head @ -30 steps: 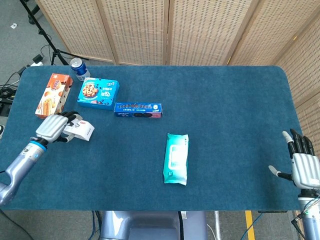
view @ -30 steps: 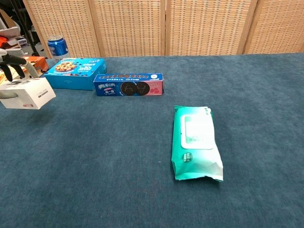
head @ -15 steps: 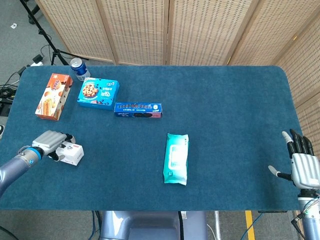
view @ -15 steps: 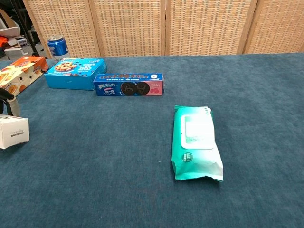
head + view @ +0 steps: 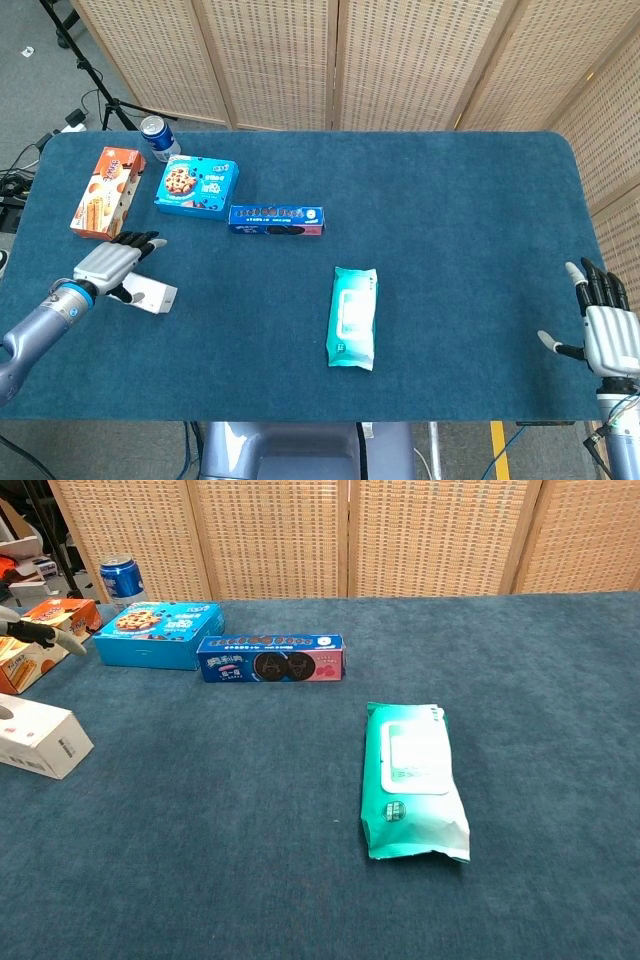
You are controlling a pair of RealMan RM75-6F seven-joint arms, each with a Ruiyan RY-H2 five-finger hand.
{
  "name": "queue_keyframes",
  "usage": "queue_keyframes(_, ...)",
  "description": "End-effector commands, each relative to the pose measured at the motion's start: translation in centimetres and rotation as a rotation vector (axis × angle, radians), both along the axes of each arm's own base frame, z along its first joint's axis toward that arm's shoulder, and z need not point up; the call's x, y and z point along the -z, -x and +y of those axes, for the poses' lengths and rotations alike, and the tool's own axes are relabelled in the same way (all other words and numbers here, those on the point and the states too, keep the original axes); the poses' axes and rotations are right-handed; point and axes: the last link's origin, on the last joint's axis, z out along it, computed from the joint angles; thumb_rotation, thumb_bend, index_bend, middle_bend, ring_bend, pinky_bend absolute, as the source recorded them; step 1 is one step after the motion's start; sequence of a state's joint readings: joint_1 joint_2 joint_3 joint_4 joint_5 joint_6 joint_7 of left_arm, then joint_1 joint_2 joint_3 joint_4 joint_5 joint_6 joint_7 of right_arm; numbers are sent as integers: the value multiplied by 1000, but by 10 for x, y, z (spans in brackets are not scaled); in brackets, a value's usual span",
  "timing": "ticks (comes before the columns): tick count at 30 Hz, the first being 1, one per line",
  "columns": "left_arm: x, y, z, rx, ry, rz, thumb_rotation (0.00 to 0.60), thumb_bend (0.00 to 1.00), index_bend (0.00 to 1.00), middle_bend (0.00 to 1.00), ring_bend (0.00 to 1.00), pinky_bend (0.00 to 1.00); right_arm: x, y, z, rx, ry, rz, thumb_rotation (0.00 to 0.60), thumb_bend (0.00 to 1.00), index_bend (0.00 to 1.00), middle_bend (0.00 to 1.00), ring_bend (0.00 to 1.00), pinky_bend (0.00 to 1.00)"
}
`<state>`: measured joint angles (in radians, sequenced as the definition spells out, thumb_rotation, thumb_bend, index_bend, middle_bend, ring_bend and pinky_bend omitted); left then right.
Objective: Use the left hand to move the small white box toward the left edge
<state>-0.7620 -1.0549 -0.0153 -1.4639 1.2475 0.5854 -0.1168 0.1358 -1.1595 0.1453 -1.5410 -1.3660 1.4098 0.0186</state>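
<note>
Bench [image 5: 450, 220] with snacks, small white box [image 5: 151, 294] lying flat near its left edge.
Teal wipes pack [image 5: 352, 317] sits mid-bench, well away. Left robot hand [image 5: 108, 265] is over the box's left end with fingers spread, not gripping anything; right robot hand [image 5: 606, 333] hangs open over the right edge.
</note>
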Motion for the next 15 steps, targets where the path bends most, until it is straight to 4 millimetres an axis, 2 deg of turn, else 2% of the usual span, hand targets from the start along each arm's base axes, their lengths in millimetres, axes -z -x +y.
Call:
queue_keyframes(1, -4, 6, -7, -1, 1, 7, 600, 243, 0, 0, 0, 0, -1, 0, 0, 0, 1, -2, 600, 0, 0, 0, 0, 0)
queue_keyframes(9, -14, 28, -34, 11, -6, 12, 600, 238, 0, 0, 0, 0, -1, -2, 2, -8, 1, -10, 600, 0, 0, 0, 0, 0)
queue_keyframes(15, 6, 48, -35, 12, -49, -53, 600, 217, 0, 0, 0, 0, 0, -4, 3, -14, -2, -12, 600, 0, 0, 0, 0, 0)
